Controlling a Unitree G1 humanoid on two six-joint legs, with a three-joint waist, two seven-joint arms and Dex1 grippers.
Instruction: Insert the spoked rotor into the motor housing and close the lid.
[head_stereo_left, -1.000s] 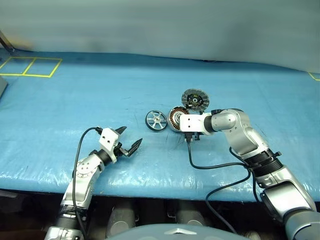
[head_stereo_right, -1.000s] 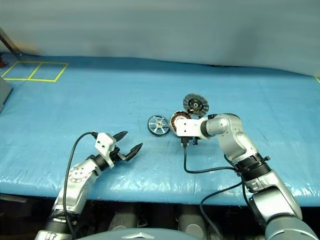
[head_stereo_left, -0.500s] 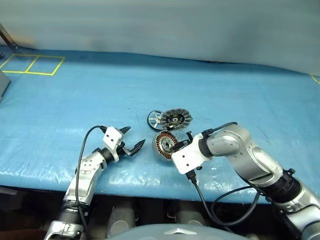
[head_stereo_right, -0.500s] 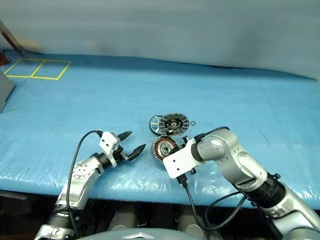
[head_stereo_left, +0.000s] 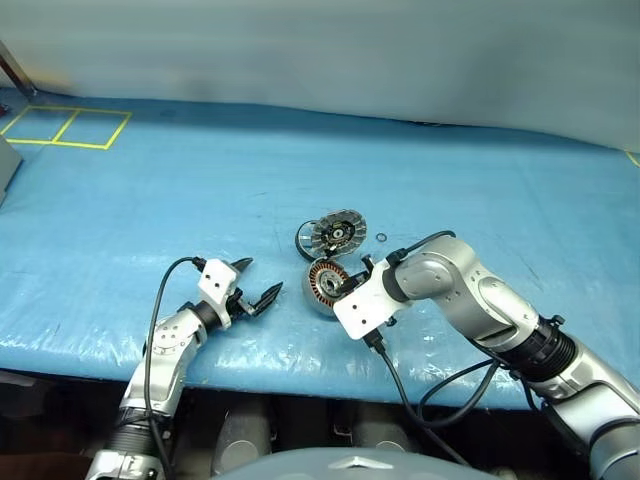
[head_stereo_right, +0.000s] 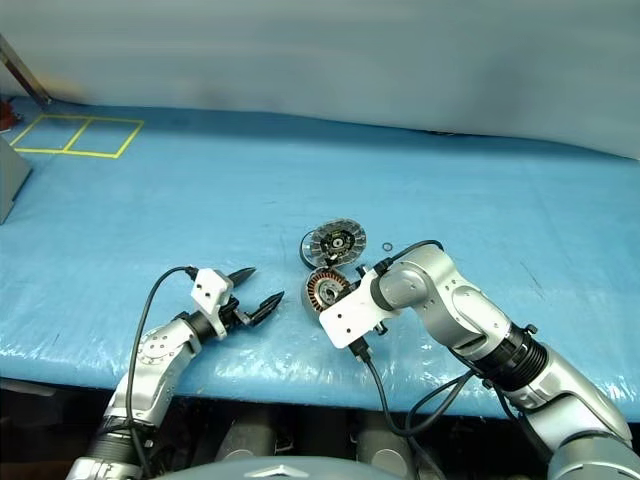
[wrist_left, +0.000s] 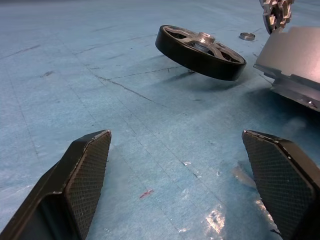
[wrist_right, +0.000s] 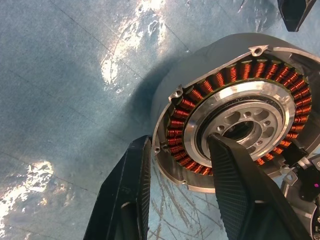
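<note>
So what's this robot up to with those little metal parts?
It is putting a small motor together. Its right gripper is clamped on the wall of the motor housing, holding it over the blue table with the lid swung open. The spoked rotor that goes inside lies on the table just beyond. The left gripper waits open and empty beside the housing.

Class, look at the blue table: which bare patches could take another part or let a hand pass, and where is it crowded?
Free: the blue table beyond the lid, and the stretch between the yellow tape squares and the spoked rotor. Crowded: the centre, where the rotor, lid, motor housing, small ring and both tools cluster.
</note>
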